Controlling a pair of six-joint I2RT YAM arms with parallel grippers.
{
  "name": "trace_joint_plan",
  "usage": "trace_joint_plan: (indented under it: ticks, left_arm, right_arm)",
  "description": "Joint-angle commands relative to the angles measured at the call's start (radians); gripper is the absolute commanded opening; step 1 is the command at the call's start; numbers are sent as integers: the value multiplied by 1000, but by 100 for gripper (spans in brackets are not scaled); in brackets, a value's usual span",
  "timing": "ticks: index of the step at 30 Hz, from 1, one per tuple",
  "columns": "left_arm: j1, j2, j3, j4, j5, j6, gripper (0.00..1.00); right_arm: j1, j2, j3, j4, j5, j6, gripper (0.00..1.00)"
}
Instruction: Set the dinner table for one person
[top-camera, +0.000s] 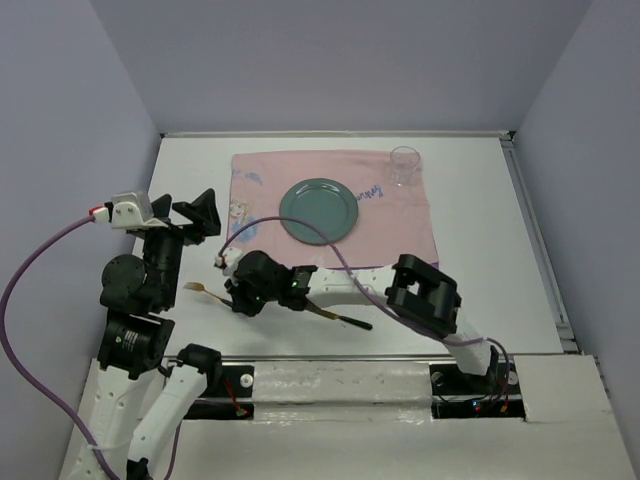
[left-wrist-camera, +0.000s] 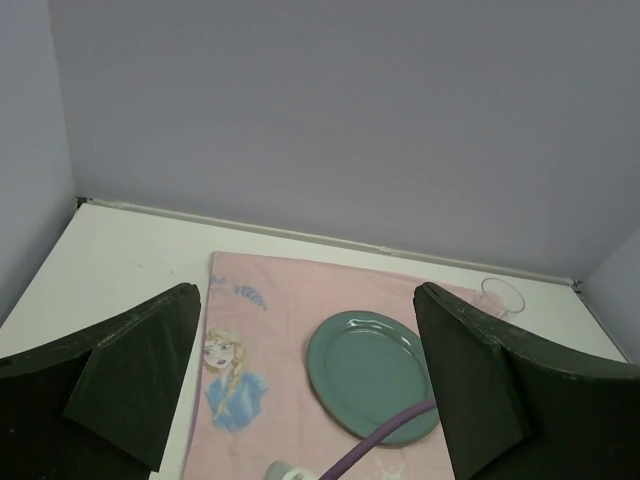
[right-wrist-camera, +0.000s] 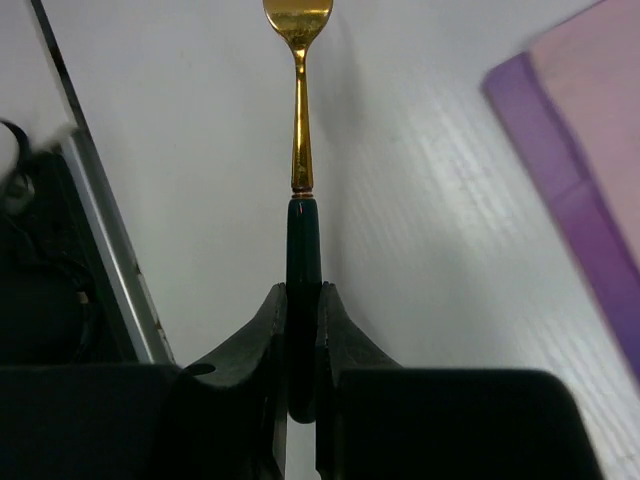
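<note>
Table (top-camera: 500, 250): white and matte, lying under the pink cloth (top-camera: 400, 225) and reaching well past it on every side.
Pink cloth: spread flat, with blue script and a cartoon girl printed near its left edge.
Green plate (top-camera: 318, 210): resting on the pink cloth, around its middle.
Clear glass (top-camera: 404, 165): upright on the pink cloth's far right corner.
Utensil (right-wrist-camera: 300, 130): gold head and dark handle, just off the pink cloth's near edge, with the head pointing past its near left corner.
Right claw (right-wrist-camera: 303, 295): clenched on the utensil's dark handle, near the pink cloth's near left corner.
Left claw (top-camera: 182, 210): released, its jaws spread wide with nothing between them, raised beside the pink cloth's left edge.
</note>
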Motion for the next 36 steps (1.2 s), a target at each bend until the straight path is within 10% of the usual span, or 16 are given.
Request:
trace_joint_plan:
  ticks: [1, 13, 20, 36]
  left_arm:
    - [1, 35, 14, 43, 27, -22, 99]
    - [3, 130, -105, 54, 332, -264, 94]
    - [1, 193, -316, 291, 445, -453, 71]
    - [-11, 208, -451, 536, 568, -581, 64]
  right_arm:
    - [-162, -238, -229, 388, -116, 270, 0]
    - [-403, -533, -655, 879, -380, 640, 0]
    - [-432, -576, -732, 1040, -434, 725, 0]
    - [-486, -527, -764, 1175, -485, 844, 0]
